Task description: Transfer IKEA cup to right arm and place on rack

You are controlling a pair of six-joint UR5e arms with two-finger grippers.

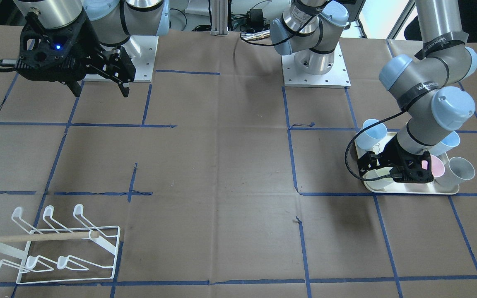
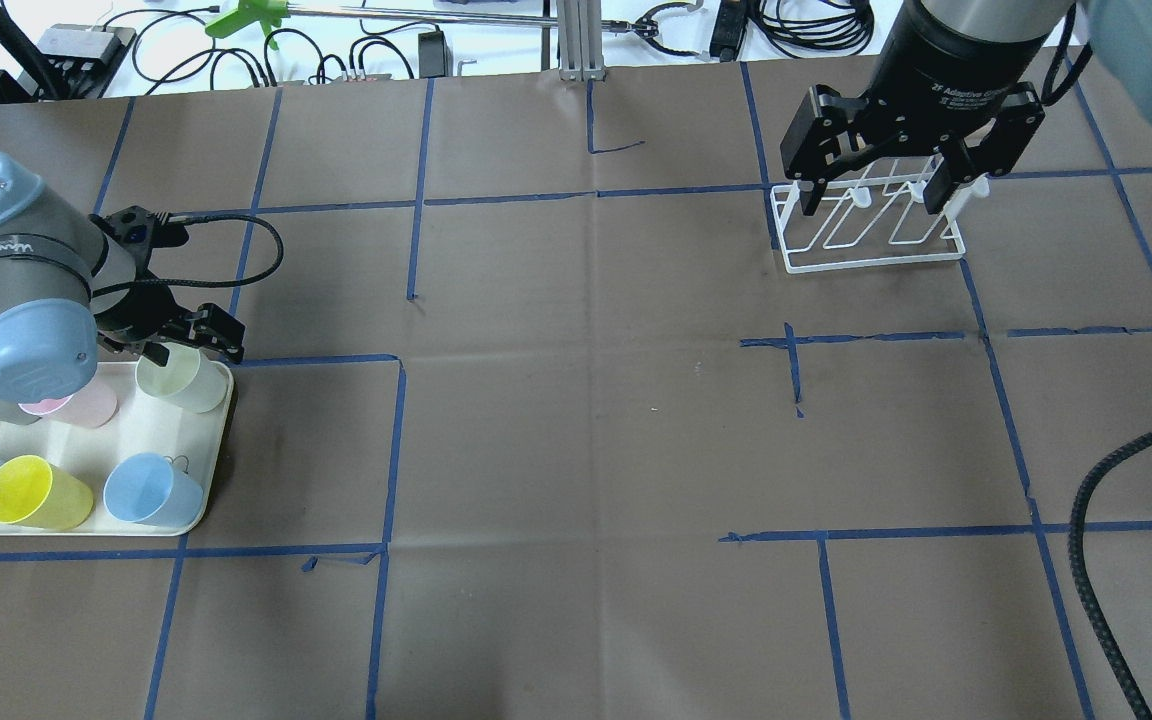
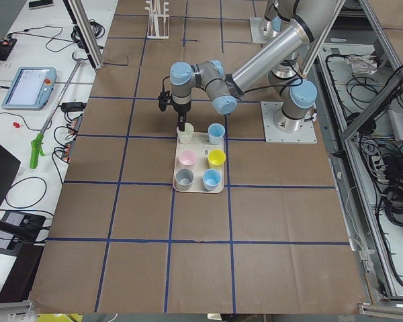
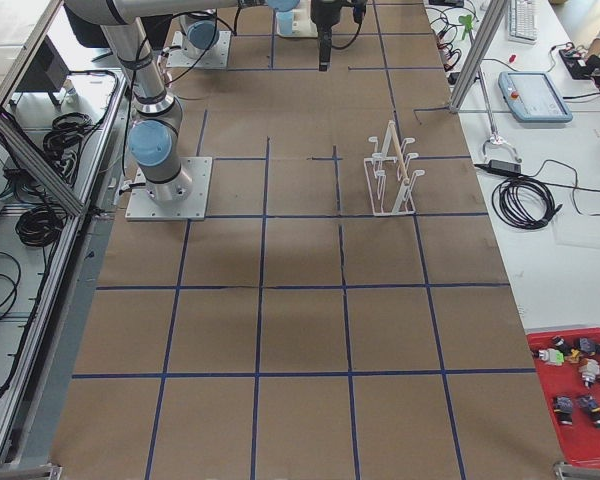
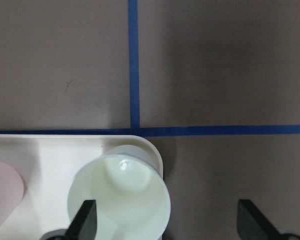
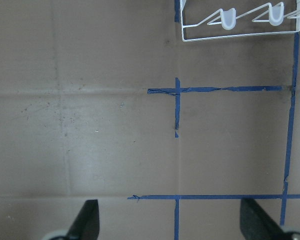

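Pale-green cup at the tray corner wants a rim grip: lower the open left end effector straight, one finger inside, then close gently.

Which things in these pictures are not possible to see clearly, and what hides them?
- Left wrist view: the bottom edge cuts off the left gripper fingers, so contact with the pale cup cannot be judged.
- Overhead view: the right gripper covers part of the rack; its dowel cannot be made out.
- Front-facing view: the left gripper hides most of that cup on the tray.
- Overhead view: the left arm covers most of the grey cup.
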